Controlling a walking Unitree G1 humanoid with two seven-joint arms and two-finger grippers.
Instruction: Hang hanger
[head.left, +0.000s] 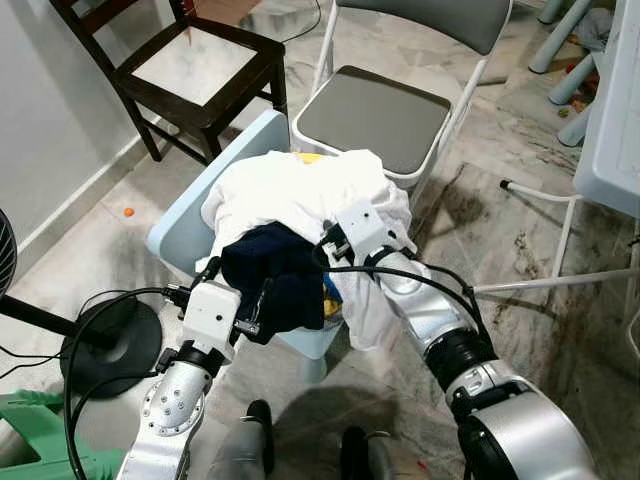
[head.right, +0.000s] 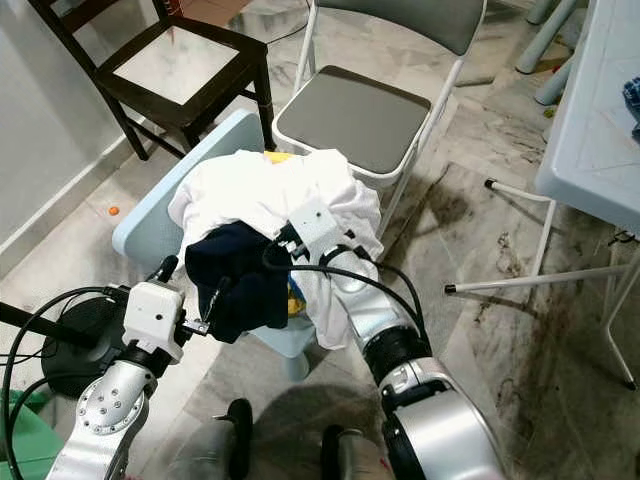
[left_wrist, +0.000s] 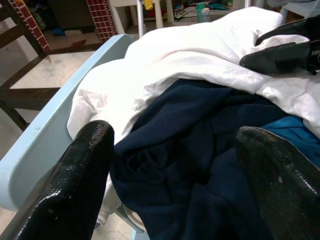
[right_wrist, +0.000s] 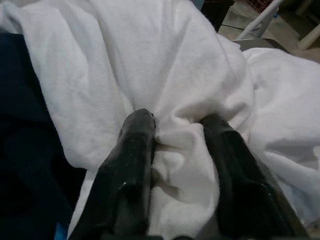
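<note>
A heap of clothes lies on a light blue child's chair (head.left: 185, 225). A white garment (head.left: 290, 190) is on top, with a dark navy garment (head.left: 275, 270) at the near side. My right gripper (right_wrist: 177, 127) is partly open around a fold of the white garment at the heap's near right (head.left: 328, 248). My left gripper (left_wrist: 175, 132) stands open, its fingers (left_wrist: 90, 150) spread wide around part of the navy garment (left_wrist: 200, 165). A bit of blue cloth (left_wrist: 295, 135) peeks out under the white one.
A grey folding chair (head.left: 375, 115) stands just behind the heap, with a dark wooden chair (head.left: 200, 65) at the far left. A black fan base (head.left: 110, 335) and its cable lie at the left. A white table (head.left: 610, 140) with thin legs (head.left: 560, 280) is at the right.
</note>
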